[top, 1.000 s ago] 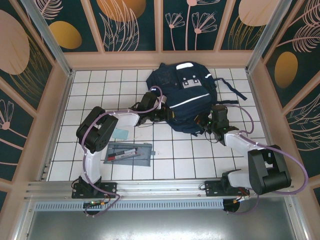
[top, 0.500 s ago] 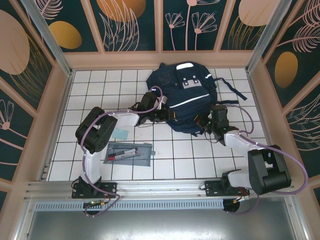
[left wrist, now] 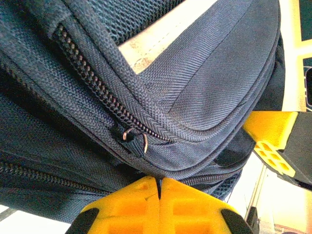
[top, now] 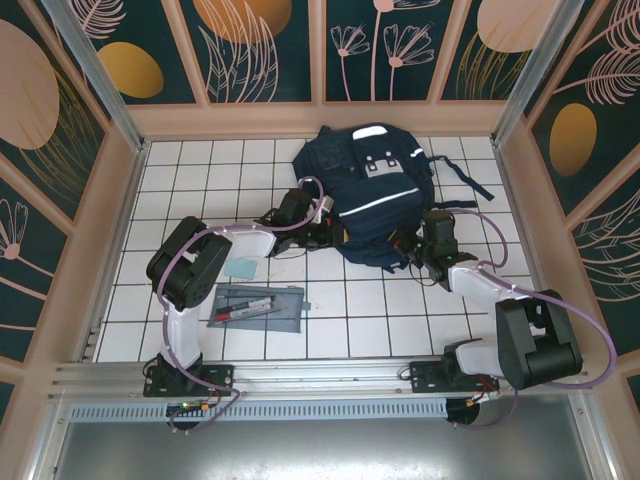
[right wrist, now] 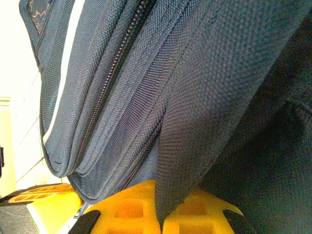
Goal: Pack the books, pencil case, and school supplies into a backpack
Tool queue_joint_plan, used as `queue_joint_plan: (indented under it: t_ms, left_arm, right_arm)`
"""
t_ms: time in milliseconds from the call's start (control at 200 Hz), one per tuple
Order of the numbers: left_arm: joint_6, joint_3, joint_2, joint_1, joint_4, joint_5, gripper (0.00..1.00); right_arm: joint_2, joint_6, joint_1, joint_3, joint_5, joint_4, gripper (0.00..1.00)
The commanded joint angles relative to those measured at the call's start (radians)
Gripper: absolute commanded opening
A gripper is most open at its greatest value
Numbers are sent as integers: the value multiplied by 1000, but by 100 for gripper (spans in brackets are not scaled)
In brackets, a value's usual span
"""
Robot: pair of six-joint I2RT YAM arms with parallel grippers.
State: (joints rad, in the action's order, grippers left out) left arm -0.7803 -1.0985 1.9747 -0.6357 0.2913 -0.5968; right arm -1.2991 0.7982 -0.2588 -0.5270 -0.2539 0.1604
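The navy backpack (top: 375,190) lies at the back of the tiled floor, its white-striped front up. My left gripper (top: 322,232) is at its near-left edge. In the left wrist view the yellow fingers (left wrist: 131,204) are shut, with a dark sliver of backpack seam (left wrist: 195,141) pinched between the tips, just below a zipper slider (left wrist: 132,138). My right gripper (top: 408,243) is at the near-right edge, shut on a fold of backpack fabric (right wrist: 204,122). The grey pencil case (top: 258,308) and a pale blue-green square (top: 241,267) lie near the left arm. The books are out of view.
Dark straps (top: 470,190) trail from the backpack towards the right wall. The wooden frame (top: 118,230) closes in the floor on three sides. Open white tiles (top: 370,320) lie between the two arm bases.
The left arm's elbow has drifted slightly left and its wrist has shifted a little along the backpack's edge. The right arm, backpack, pencil case and square have not moved.
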Motion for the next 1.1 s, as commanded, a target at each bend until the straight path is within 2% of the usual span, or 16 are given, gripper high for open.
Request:
queue_joint_plan:
  t_ms: [0,240,435,530,636,836,956,1096]
  left_arm:
    - [66,7,-55,1,-60,-11,0]
    - [107,50,-110,109,-99,51,0]
    - [119,-12,-86,118,-96,69,0]
    - [91,-15,-70,117,-60,46,0]
    - [79,8,-69,131,-34,80,0]
    - [-74,108,-44,215,222,67,0]
    - [-139,118,-27,231,357,62,0]
    - [-208,106,-3,226,482,-26,0]
  right_arm:
    - [17,3,-7,-18,11,46,0]
    - [84,-12,21,-5,54,-5,0]
    - [90,-9,29,-4,43,-10,0]
    - [93,-11,30,-6,43,-15,0]
    - [103,-12,40,-8,36,-23,0]
    - [115,-5,61,-8,12,-19,0]
    - [114,4,66,-5,-5,-8,0]
    - [113,21,66,1,-27,17,0]
